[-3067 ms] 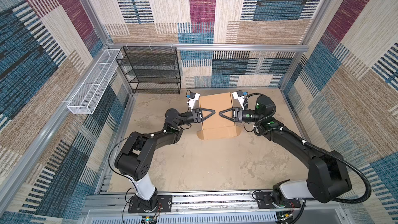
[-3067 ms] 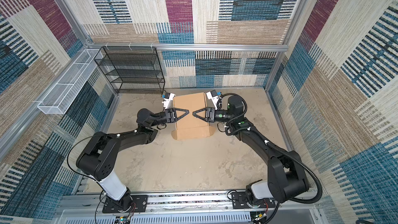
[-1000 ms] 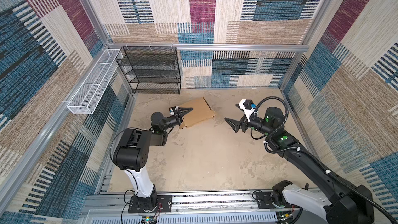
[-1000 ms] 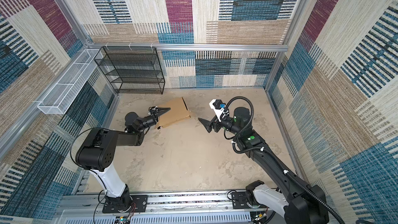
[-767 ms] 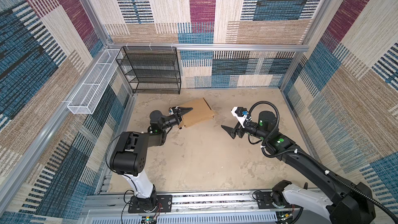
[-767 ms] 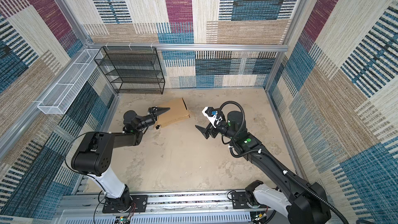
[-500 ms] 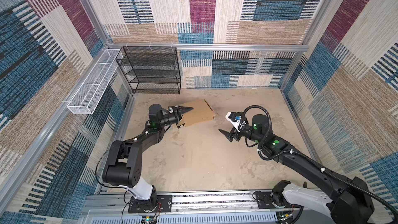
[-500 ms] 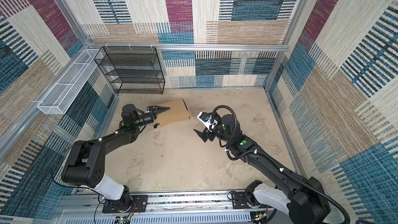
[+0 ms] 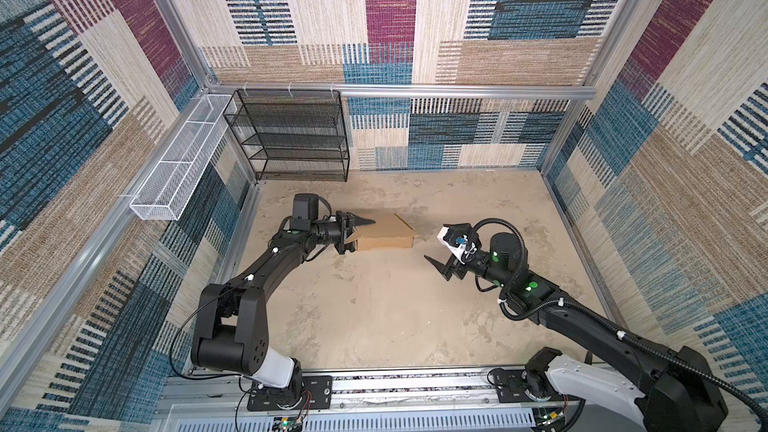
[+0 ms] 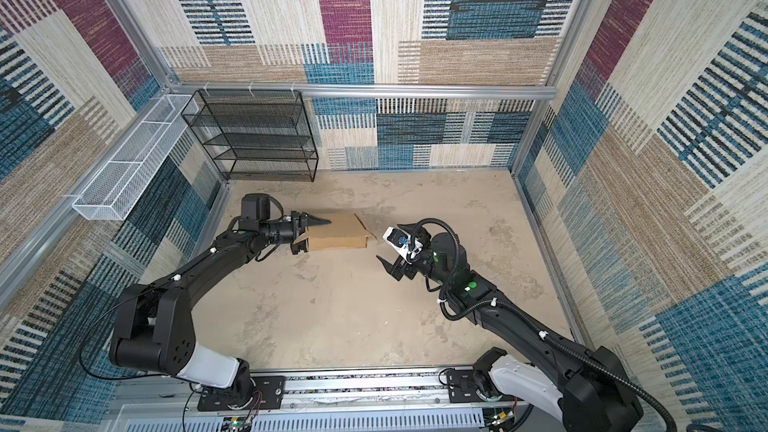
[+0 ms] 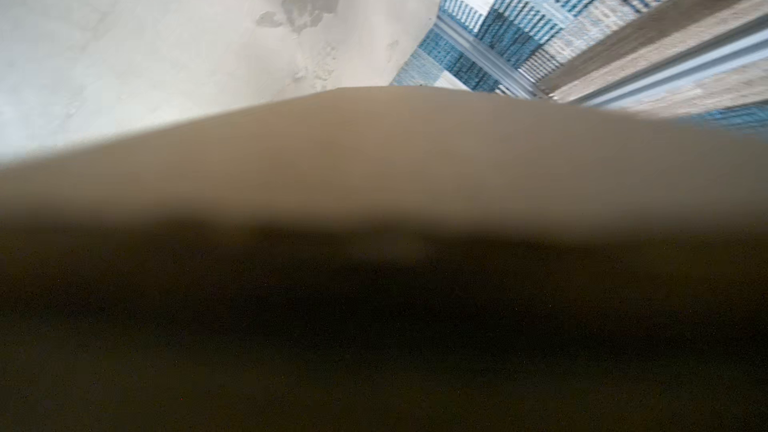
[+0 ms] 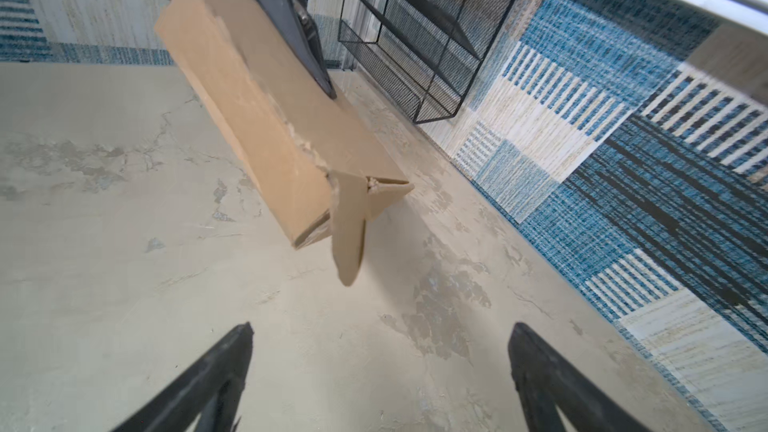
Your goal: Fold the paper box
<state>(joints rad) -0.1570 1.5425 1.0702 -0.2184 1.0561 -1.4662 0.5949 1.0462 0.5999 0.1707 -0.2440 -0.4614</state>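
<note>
The paper box point(image 9: 388, 231) point(image 10: 338, 231), folded brown cardboard, hangs tilted well above the floor at the back left. My left gripper point(image 9: 358, 235) point(image 10: 314, 236) is shut on its left end, with one finger over the top and one beneath. In the left wrist view blurred cardboard point(image 11: 374, 168) fills most of the picture and hides the jaws. In the right wrist view the box point(image 12: 266, 118) has a loose flap point(image 12: 351, 226) hanging from its near corner. My right gripper point(image 9: 434, 243) point(image 10: 388, 242) point(image 12: 383, 328) stands open and empty a short way to the right of the box.
A black mesh shelf rack point(image 9: 291, 135) point(image 12: 419, 35) stands against the back wall on the left. A white wire basket point(image 9: 178, 168) hangs on the left wall. Patterned walls close in the sandy floor point(image 9: 374, 305) on three sides.
Three seconds ago both grippers were at the box mid-floor. In the last second the right gripper has swung left and lower towards the box, and the left arm has stretched out, still holding the box.
</note>
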